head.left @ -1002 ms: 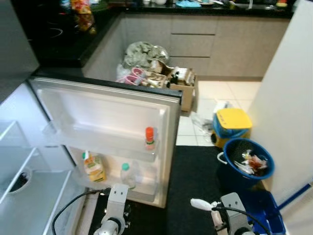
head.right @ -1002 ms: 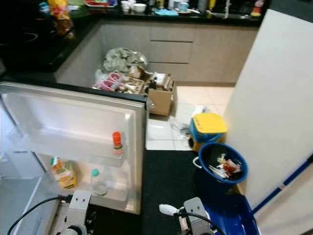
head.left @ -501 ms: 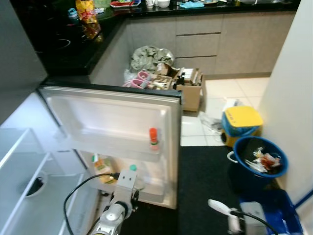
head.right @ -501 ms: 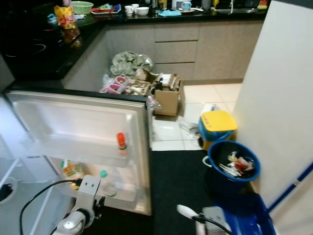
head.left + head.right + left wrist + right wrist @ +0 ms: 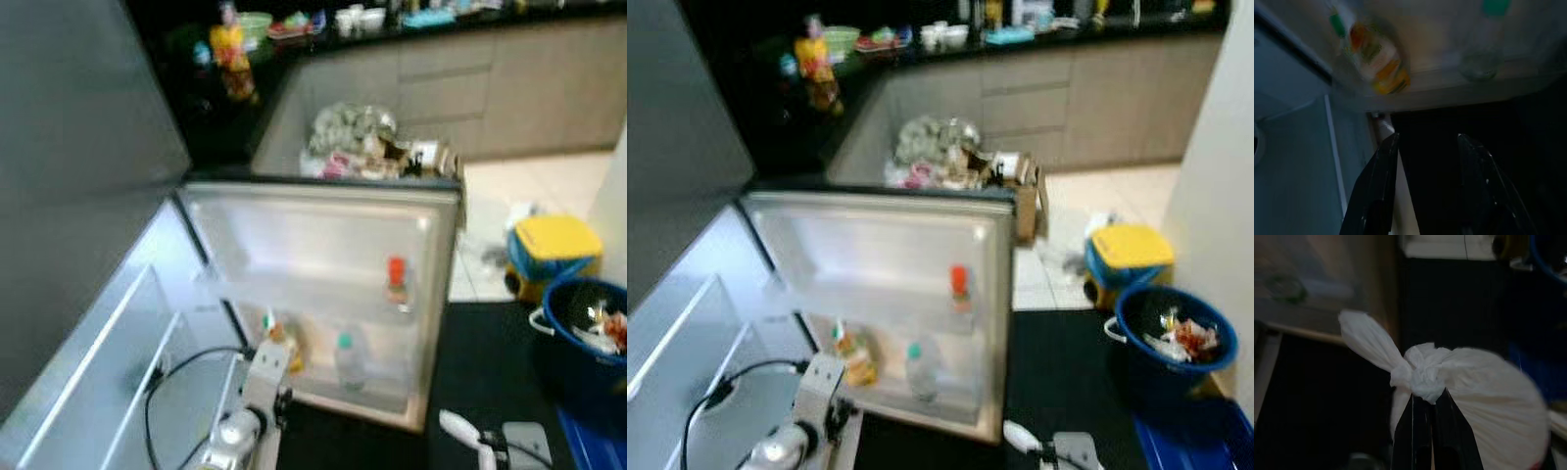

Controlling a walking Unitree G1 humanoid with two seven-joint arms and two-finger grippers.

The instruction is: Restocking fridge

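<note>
The fridge door [image 5: 323, 235] stands wide open. Its upper shelf holds a red-capped bottle [image 5: 396, 280]. The lower shelf carries an orange juice bottle [image 5: 1374, 58] and a clear bottle with a green cap [image 5: 347, 360]. My left gripper [image 5: 1427, 136] is open and holds nothing, a little below that lower shelf, near the door's hinge side. My left arm [image 5: 257, 399] reaches up from the bottom of the head view. My right gripper [image 5: 1425, 399] is shut on the knot of a white plastic bag [image 5: 1488, 391], low over the black mat; the bag's tail [image 5: 457, 424] shows in the head view.
The fridge's pale inner shelves [image 5: 98, 372] lie at the left. A blue bucket of rubbish [image 5: 588, 328] and a yellow-lidded blue box [image 5: 554, 245] stand at the right. A cardboard box and bags [image 5: 392, 157] crowd the floor behind the door. A black mat [image 5: 490, 338] lies before the fridge.
The head camera has swung left, bringing more of the fridge interior into view, and the picture is blurred. My left arm has risen towards the door's lower shelf. The right gripper still holds the bag.
</note>
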